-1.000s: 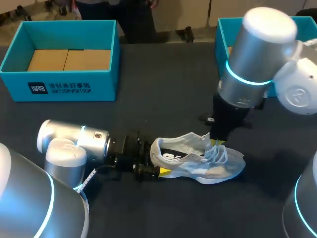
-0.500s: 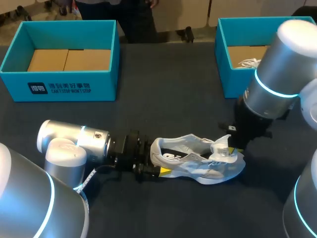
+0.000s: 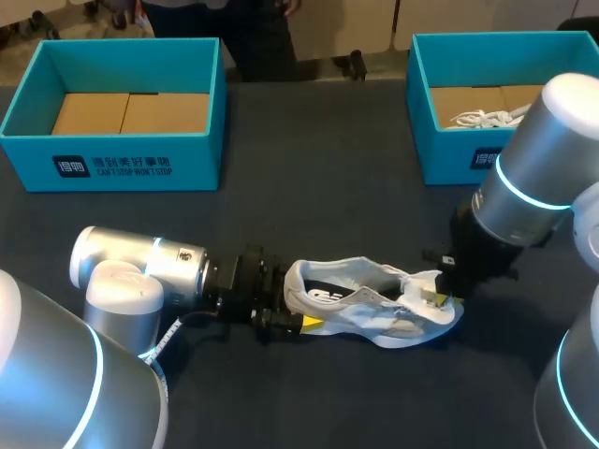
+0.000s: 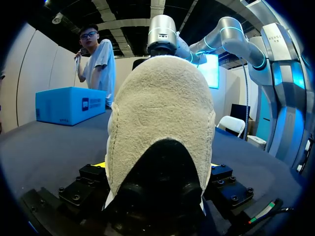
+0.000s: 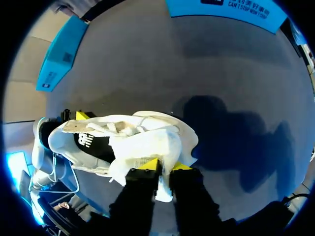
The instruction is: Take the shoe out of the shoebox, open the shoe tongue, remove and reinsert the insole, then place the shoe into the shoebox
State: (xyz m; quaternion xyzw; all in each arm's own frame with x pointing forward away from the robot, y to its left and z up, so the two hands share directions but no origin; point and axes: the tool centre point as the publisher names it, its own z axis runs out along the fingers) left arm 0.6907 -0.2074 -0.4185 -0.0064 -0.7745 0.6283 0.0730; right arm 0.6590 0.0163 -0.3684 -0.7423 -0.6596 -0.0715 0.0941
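the white shoe (image 3: 370,313) lies on the dark table (image 3: 309,187), between the two arms and well apart from both boxes; its heel points toward the left arm and its toe toward the right arm; the left gripper (image 3: 295,321) comes in low along the table and is clamped on the heel, one yellow-tipped finger on each side; in the left wrist view the fuzzy cream heel fills the space between those fingers (image 4: 101,164), and only slivers of yellow show beside it; the right gripper (image 3: 440,299) hangs down over the toe end, its two fingers pinched together on the tongue (image 3: 419,283); the tongue is folded forward, away from the opening and out over the toe; in the right wrist view the white tongue sits between the yellow tips, with the dark lining of the opened shoe showing ahead of the gripper; loose laces lie across the upper; the left-hand shoebox (image 3: 112,168), teal and open, stands at the far left of the table with a cardboard insert (image 3: 131,112) on its floor; the right-hand shoebox (image 3: 449,159), also teal and open, stands at the far right, behind the right arm, and holds some white laces (image 3: 487,117) on cardboard; what those laces belong to cannot be told
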